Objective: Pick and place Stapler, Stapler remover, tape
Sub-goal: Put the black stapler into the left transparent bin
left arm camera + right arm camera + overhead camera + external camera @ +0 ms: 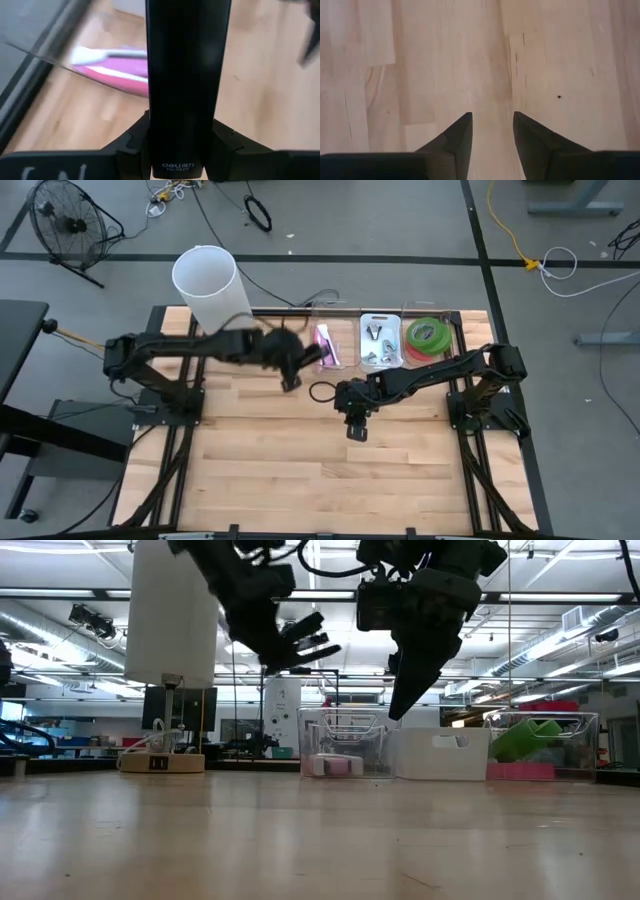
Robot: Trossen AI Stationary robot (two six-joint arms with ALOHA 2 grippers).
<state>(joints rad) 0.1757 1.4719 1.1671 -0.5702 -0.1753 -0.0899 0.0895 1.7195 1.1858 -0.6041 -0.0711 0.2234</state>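
Note:
My left gripper (292, 370) hangs over the table's far middle, shut on a black stapler (182, 75), just short of the clear bin that holds a pink stapler (328, 345). My right gripper (491, 125) stands open over bare wood near the table's centre (355, 423), pointing steeply down with nothing between its fingers. Metal stapler removers lie in the white tray (380, 340). Green tape rolls (428, 335) sit on a red one in the clear bin at the far right. My left gripper pinches the black stapler between its two fingers at the labelled end (182, 150), one finger (132, 145) on each long side. The stapler runs along the fingers and juts out ahead of them. It is lifted clear of the table, slanting down (305, 645).
The three containers stand in a row along the far edge (440, 750). A tall white cylinder (205, 280) stands at the far left corner. A thin black loop (322, 392) of cable hangs in the air at my right arm's wrist. The near half of the table (320, 480) is bare wood.

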